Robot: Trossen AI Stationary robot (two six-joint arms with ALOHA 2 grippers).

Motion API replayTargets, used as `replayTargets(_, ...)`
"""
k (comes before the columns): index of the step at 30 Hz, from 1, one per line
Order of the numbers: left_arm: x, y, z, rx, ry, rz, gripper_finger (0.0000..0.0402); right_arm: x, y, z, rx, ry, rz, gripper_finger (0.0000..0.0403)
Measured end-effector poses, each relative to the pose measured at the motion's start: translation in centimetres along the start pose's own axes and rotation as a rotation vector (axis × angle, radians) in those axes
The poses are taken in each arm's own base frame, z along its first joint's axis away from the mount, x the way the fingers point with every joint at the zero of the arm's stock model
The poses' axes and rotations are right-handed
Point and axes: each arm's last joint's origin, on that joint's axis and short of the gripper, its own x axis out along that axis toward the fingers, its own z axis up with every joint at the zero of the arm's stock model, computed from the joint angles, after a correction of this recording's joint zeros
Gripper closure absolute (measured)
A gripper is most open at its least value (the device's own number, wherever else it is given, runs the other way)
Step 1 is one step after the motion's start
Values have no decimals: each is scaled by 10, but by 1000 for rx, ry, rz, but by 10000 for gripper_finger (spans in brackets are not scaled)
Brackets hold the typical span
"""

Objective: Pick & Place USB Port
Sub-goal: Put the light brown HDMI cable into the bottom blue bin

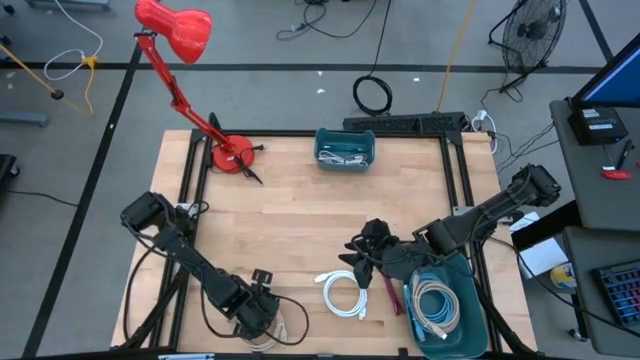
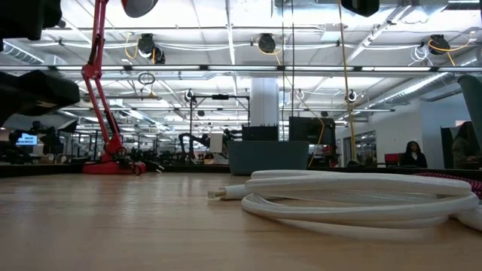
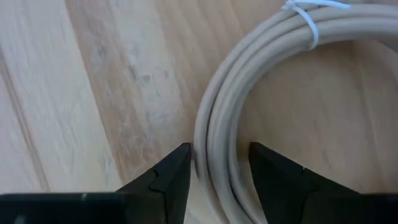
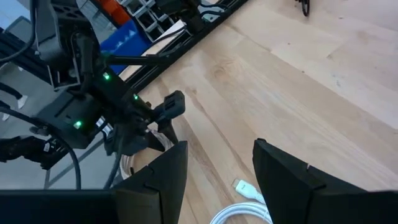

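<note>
- Beige cable coil [image 3: 249, 81], bound by a white tie [image 3: 305, 22], lies on the wooden table [image 1: 300, 220] near its front edge, at my left arm's side; my left gripper [image 3: 219, 168] is down over it, fingers apart with the coil's strands running between them, though whether the pads touch I cannot tell.
- White cable coil [image 1: 343, 294], its plug end [image 2: 218, 193] pointing away from the loops, rests flat on the table just beside my right gripper [image 1: 365, 262].
- My right gripper hangs above the table with its fingers apart and nothing between them.
- Blue bin [image 1: 445, 312] at the front right corner holds another pale coil [image 1: 435, 303]; a red pen-like object [image 1: 392, 294] lies between the bin and the white coil.
- Farther back, a second blue bin [image 1: 345, 149] with cables sits at the table's rear edge, and a red desk lamp [image 1: 185, 60] stands on its base at the rear left.
</note>
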Motion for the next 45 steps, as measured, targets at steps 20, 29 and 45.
replayTargets(20,-53,69,7,-788,-81,132,349,0,0,1,87,-34,-13,232)
replayTargets(29,-137,123,-22,-1149,-406,387,349,1,2,11,310,-335,-81,232)
replayTargets(45,-216,191,-17,-1199,-944,245,349,22,20,52,170,-660,55,232)
